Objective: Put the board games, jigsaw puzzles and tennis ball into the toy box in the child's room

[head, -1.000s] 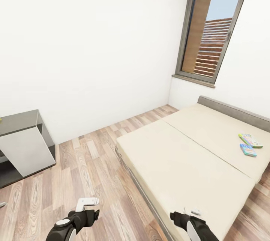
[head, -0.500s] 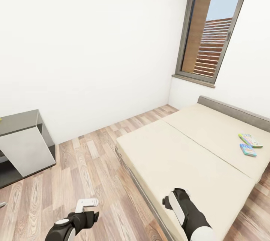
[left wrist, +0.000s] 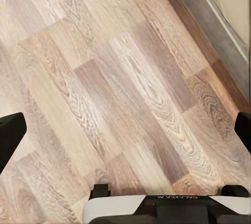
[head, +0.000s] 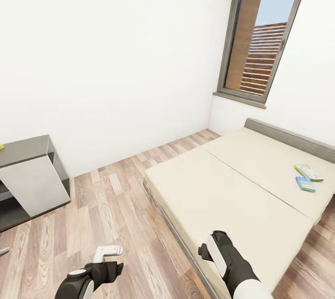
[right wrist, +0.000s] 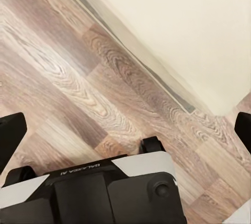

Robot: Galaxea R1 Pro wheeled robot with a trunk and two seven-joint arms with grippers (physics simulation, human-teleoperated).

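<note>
Wood floor (head: 107, 206), white walls, window. Both grippers spread wide and empty: left gripper (left wrist: 125, 130) over bare planks, right gripper (right wrist: 125, 124) by the bed (head: 223, 196) edge. Two board games (head: 307, 178) lie near the headboard (untouched). Table (head: 28, 150) far left; nothing boxed yet, I'd judge.
</note>
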